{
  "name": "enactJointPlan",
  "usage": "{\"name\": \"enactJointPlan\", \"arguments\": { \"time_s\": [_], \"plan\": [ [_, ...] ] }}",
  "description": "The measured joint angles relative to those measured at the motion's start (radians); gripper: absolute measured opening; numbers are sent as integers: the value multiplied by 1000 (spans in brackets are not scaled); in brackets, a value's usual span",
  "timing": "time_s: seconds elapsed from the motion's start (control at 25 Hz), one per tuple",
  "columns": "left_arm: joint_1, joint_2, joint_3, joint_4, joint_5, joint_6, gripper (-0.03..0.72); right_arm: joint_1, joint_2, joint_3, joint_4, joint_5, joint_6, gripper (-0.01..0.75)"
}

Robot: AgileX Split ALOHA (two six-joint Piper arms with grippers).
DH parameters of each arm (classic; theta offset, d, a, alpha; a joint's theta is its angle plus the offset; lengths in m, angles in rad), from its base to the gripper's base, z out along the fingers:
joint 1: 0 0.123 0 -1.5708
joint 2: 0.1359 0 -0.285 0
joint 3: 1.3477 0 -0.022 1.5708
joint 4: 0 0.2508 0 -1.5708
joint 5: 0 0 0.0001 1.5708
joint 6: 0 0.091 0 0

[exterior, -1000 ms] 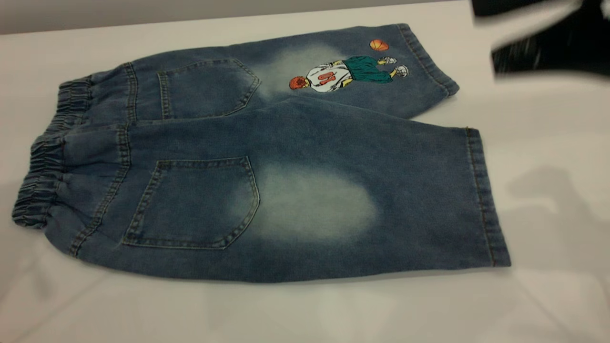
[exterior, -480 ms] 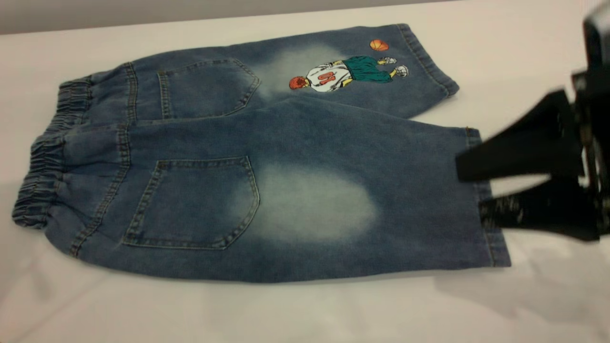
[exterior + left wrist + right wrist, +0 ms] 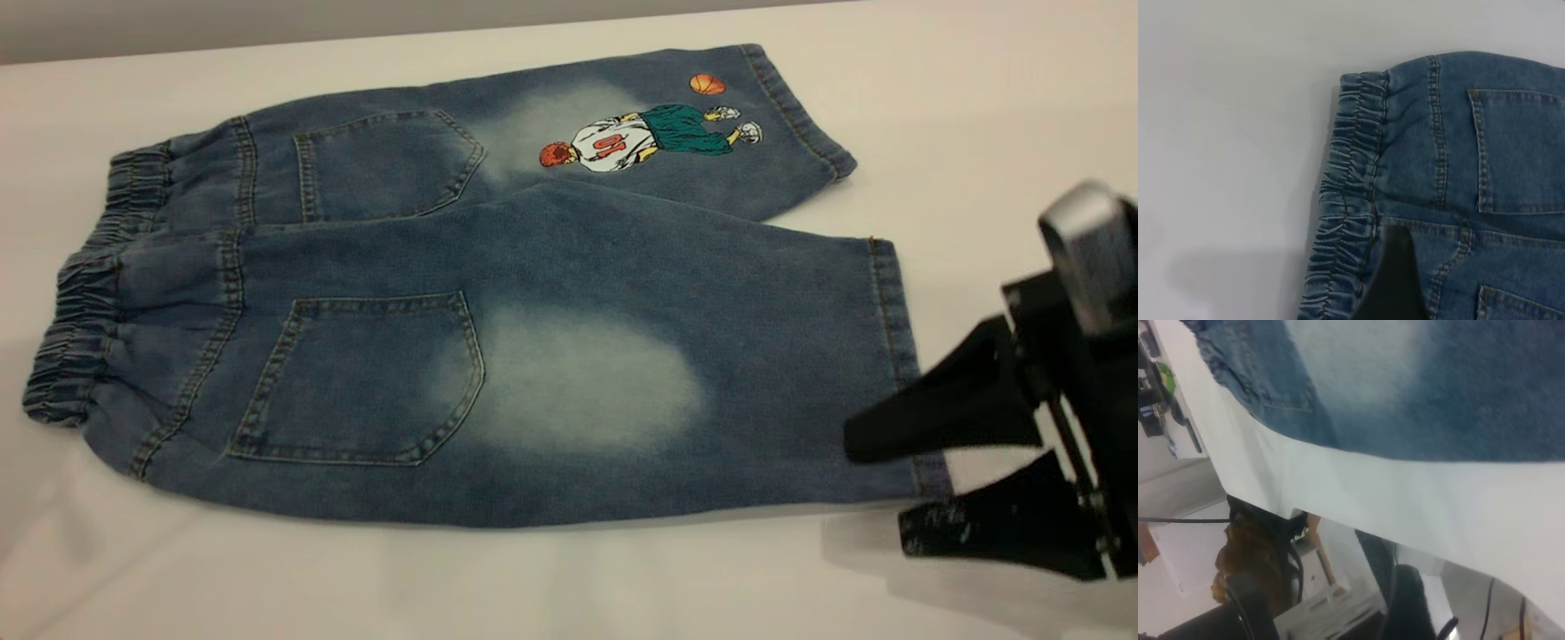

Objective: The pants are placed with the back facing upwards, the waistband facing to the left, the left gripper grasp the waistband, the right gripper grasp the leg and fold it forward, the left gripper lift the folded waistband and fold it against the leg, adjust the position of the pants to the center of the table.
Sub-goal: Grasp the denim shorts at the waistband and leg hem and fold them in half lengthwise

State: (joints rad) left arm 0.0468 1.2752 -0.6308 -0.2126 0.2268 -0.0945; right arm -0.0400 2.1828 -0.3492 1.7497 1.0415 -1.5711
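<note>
The pants (image 3: 533, 293) lie flat on the white table (image 3: 978, 133), back pockets up. The gathered waistband (image 3: 84, 311) is at the left. The leg (image 3: 578, 382) with the faded oval is nearest; the cartoon leg lies behind it. My right gripper (image 3: 876, 489) is open at the near right, its upper jaw over the leg's near hem corner and its lower jaw over bare table. The left gripper (image 3: 1471, 280) hovers over the waistband (image 3: 1351, 167). One black finger (image 3: 1395, 280) shows, with wide denim beside it, so it is open and holds nothing.
The right wrist view looks along the table's (image 3: 1438, 507) near edge, past the leg's (image 3: 1405, 380) faded patch. Beyond the edge are cables and furniture (image 3: 1258, 573). A grey wall strip (image 3: 267, 22) borders the table's far side.
The right gripper has swung in from the far right corner and come down toward the near hem corner of the leg, staying open. The pants have not moved.
</note>
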Motion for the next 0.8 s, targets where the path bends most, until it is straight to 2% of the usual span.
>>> {"name": "enactJointPlan", "arguments": {
  "time_s": [0.8],
  "plan": [
    [0,0,0,0,-1,8,561,0,42,-104,-7,-131,1,457]
  ]
}}
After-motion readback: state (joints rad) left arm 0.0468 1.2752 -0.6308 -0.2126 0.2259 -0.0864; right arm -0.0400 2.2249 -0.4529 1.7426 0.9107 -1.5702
